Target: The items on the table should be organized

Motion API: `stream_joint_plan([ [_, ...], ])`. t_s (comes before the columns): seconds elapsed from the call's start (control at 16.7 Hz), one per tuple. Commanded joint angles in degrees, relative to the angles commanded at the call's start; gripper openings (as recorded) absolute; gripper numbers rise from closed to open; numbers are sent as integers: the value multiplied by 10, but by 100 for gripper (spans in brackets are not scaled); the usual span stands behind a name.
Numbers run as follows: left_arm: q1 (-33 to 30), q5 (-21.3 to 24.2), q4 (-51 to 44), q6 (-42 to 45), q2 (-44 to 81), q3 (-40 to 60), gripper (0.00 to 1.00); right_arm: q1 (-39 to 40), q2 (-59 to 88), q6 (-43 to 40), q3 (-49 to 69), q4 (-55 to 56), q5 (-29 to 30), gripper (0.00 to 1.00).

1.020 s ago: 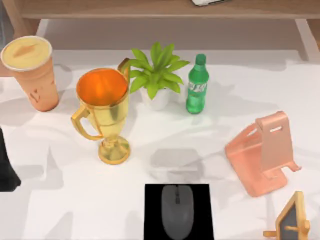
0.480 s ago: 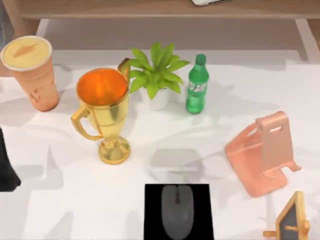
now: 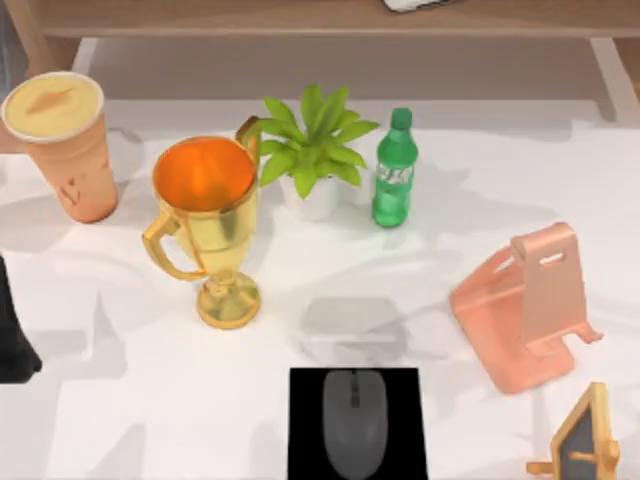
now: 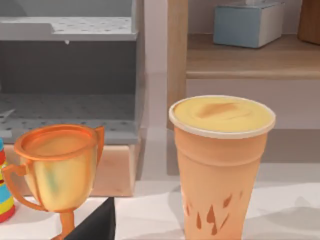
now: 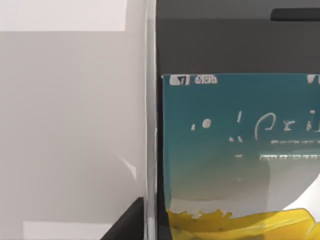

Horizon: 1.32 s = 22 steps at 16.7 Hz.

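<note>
The smartphone (image 5: 235, 150) sits close before the right wrist camera, its silver edge a thin bright vertical line and its screen teal above with a yellow band below. Whether the right gripper's fingers are apart or together cannot be told. At the top view's left edge a black part of the left arm (image 3: 14, 335) rests over the table; its fingers cannot be judged either.

The dark grey mouse (image 3: 353, 422), smooth and rounded, lies on a square black mat (image 3: 305, 425) at the near middle of the table (image 3: 150, 420). The tall peach cup (image 3: 65, 145), tapered with a cream lid, stands upright at the far left. Between them stands a glossy gold trophy (image 3: 208, 225) with curved handles, then a leafy plant in a white pot (image 3: 315, 150) and a green bottle (image 3: 393, 170). A salmon phone stand (image 3: 525, 305) sits at the right. The tabletop is flat white with pale-grey patches; a brown wooden shelf (image 3: 300, 18) runs along the back.
</note>
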Motion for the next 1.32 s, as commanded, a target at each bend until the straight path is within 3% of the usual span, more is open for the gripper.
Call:
stream_joint_plan([
  [0.42, 0, 0, 0, 0, 0, 0, 100, 0, -30, -1, 33, -64, 0, 0],
  [0.78, 0, 0, 0, 0, 0, 0, 100, 17, -46, 5, 22, -54, 5, 0],
  [1.02, 0, 0, 0, 0, 0, 0, 100, 113, -141, 23, -40, -7, 29, 0],
  [1.32, 0, 0, 0, 0, 0, 0, 100, 321, -356, 56, -166, 93, 73, 0],
])
